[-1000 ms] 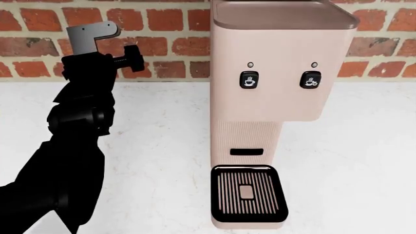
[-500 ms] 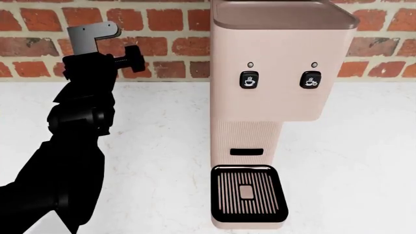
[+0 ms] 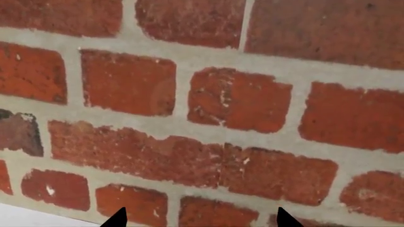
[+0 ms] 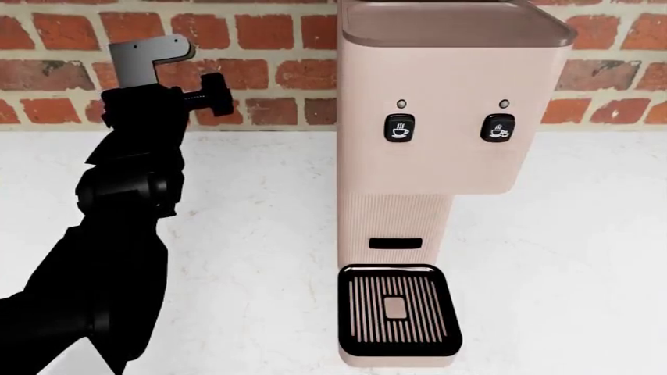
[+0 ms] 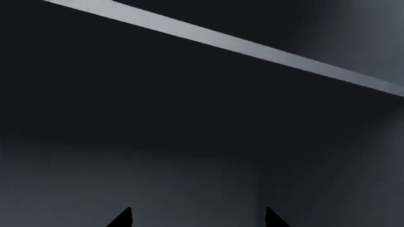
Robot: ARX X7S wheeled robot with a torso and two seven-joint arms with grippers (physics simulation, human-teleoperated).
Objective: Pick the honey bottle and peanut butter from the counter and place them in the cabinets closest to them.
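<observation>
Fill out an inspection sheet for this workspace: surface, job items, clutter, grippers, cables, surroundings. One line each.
Surface: white counter, bare apart from the machine.
Job's things: honey bottle and peanut butter, nothing seen in any view; a dark cabinet interior seen in the right wrist view.
Clutter: pink coffee machine standing on the counter, drip tray at its foot.
Grippers: left gripper faces the brick wall, fingertips apart, nothing between them; left arm raised over the counter. Right gripper fingertips apart, facing a dark surface with a pale strip.
Cables: nothing seen.
Surroundings: red brick wall behind the counter.
</observation>
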